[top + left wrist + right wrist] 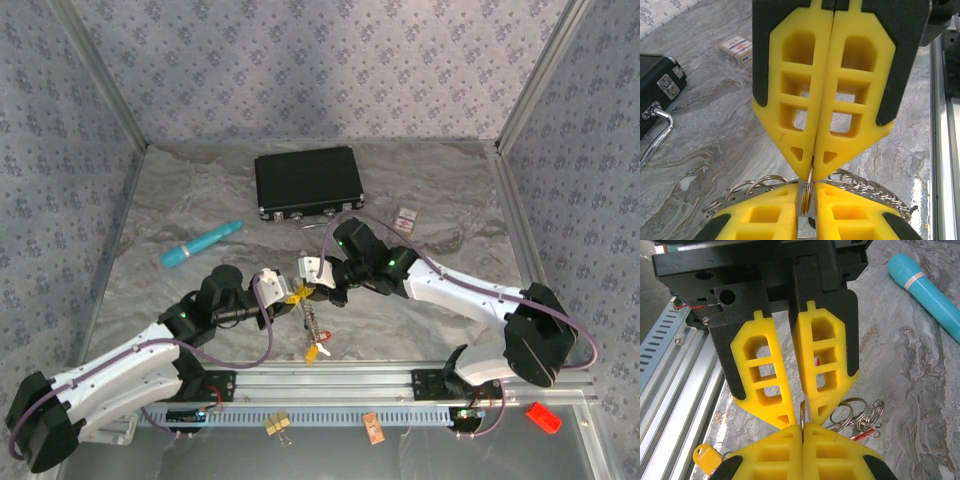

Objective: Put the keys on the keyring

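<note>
Nearby, black case (307, 183), teal pen (201, 244), card box (404, 219).

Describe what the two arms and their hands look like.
Both arms have white link shells with black joints, green indicator lights and thin purple cables looping alongside. The left hand and right hand have black bodies with yellow, lattice-cut fingers tapering to points.

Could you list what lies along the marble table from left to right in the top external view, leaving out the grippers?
Teal pen → black case → small red-and-white card.
</note>
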Tool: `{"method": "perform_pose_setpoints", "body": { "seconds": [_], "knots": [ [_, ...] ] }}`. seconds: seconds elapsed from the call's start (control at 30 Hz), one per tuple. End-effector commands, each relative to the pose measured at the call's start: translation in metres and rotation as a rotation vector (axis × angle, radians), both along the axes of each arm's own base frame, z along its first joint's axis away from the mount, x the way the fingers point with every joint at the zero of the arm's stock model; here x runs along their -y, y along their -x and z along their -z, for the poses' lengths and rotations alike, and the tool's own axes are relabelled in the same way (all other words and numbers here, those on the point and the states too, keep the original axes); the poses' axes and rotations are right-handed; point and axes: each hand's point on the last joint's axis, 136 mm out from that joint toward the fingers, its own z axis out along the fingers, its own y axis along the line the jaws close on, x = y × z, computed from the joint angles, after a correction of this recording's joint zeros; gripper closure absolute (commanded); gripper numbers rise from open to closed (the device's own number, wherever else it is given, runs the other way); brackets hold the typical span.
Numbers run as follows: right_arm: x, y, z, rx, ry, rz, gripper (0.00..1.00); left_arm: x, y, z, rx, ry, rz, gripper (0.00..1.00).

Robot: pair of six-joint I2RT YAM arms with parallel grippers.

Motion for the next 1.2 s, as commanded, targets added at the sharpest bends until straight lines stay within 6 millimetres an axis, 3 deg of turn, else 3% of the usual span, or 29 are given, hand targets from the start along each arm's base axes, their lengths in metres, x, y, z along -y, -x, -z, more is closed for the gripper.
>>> {"method": "perform_pose_setpoints", "body": {
  "seconds": [0.0, 0.27, 0.53, 0.7, 0.8, 0.97, 1.17],
  "knots": [
    [-0.002, 0.002, -0.002, 0.004, 0.017, -0.015, 1.00, 0.002, -0.001, -0.018, 0.036, 0.033, 0.005, 0.87],
    [-0.004, 0.004, 0.002, 0.004, 0.038, -0.027, 1.00, 0.003, 0.000, -0.020, 0.041, 0.038, 0.009, 0.89],
    [-0.003, 0.003, -0.002, 0.002, 0.023, -0.019, 1.00, 0.003, 0.000, -0.021, 0.057, 0.032, 0.014, 1.00],
    [0.014, -0.008, -0.031, 0.004, -0.114, 0.062, 0.69, 0.001, -0.002, -0.023, 0.077, 0.030, 0.003, 1.00],
    [0.030, -0.016, -0.044, 0.031, -0.189, 0.126, 0.67, 0.000, -0.003, -0.025, 0.094, 0.035, -0.002, 1.00],
    [0.049, -0.038, -0.047, 0.121, -0.229, 0.320, 0.68, -0.002, -0.005, -0.026, 0.094, 0.030, -0.016, 1.00],
    [0.057, -0.047, -0.061, 0.154, -0.244, 0.461, 0.68, -0.010, -0.021, -0.030, 0.120, 0.001, -0.114, 1.00]
  ]
}}
